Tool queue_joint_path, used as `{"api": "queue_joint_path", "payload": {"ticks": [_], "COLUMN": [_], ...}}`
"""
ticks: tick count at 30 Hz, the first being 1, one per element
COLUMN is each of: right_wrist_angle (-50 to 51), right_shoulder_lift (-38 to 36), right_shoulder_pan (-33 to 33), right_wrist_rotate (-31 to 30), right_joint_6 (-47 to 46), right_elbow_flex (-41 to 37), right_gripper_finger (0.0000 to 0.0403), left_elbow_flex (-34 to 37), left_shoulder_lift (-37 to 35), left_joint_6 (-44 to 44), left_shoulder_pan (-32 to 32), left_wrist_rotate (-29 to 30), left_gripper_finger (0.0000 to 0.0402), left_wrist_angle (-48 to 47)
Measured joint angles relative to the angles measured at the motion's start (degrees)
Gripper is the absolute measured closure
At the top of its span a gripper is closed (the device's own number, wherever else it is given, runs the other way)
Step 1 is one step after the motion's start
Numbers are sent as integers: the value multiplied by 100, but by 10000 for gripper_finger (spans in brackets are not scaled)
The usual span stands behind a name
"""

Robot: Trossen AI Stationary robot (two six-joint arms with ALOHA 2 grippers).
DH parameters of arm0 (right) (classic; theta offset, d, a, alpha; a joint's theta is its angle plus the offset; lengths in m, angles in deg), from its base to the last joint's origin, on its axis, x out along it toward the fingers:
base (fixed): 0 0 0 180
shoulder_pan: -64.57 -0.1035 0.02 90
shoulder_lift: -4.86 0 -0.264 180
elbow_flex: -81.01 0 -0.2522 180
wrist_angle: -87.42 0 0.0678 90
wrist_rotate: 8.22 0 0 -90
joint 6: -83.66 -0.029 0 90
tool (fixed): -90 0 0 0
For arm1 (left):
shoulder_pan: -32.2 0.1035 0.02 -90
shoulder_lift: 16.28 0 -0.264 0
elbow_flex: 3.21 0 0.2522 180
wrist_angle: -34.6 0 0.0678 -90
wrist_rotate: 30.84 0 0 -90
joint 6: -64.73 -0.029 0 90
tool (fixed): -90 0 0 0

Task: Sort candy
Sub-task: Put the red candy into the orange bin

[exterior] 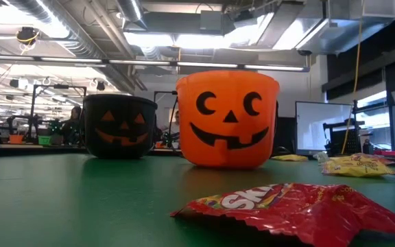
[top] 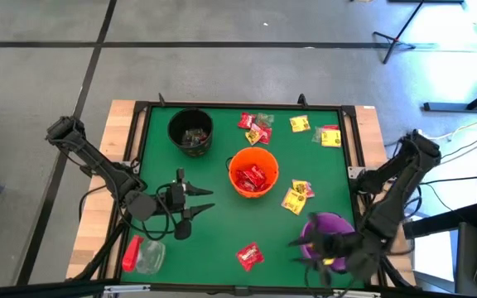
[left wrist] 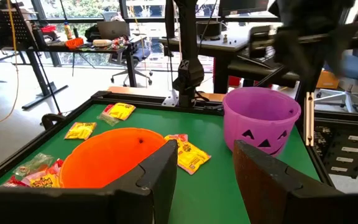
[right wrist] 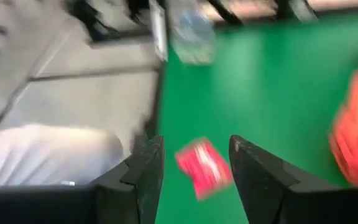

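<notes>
floor: grey concrete (top: 222, 50), dark seams | ceiling: exposed ducts (exterior: 81, 27), strip lights (exterior: 177, 41) | furniture: office chair (left wrist: 138, 59), monitor (exterior: 314, 127) | windows (left wrist: 92, 9): daylight

The left arm reaches in from the table's left edge, its wrist turned toward the middle, and the left gripper (top: 197, 201) hangs over the mat with its two fingers (left wrist: 157, 180) spread and nothing between them. The right arm folds down along the right edge toward the near corner. There the right gripper (top: 321, 248) points inward, its fingers (right wrist: 145, 171) parted and empty.
</notes>
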Motion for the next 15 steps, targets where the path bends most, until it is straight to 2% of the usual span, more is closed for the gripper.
{"api": "queue_joint_path", "payload": {"ticks": [3,5,11,15], "right_wrist_angle": [-1128,-1519,-1728,-1779], "right_shoulder_lift": [388,700,1732,2286], "right_shoulder_pan": [343,569,1207,1443], "right_wrist_rotate": [564,983,1963,2290], "right_joint_6": [1216,1603,1654,1597], "right_elbow_flex": [2,2,-5,-7], "right_gripper_finger": [224,224,224,224], "left_elbow_flex": [0,0,0,0], "left_shoulder_lift": [0,0,0,0], "left_joint_6": [4,9,13,13], "left_shoulder_pan": [-2,-2,-2,-2], "left_wrist_rotate": [-2,-2,-5,-47], "left_gripper_finger": [253,253,253,253], "left_wrist_angle": [1,1,1,1]}}
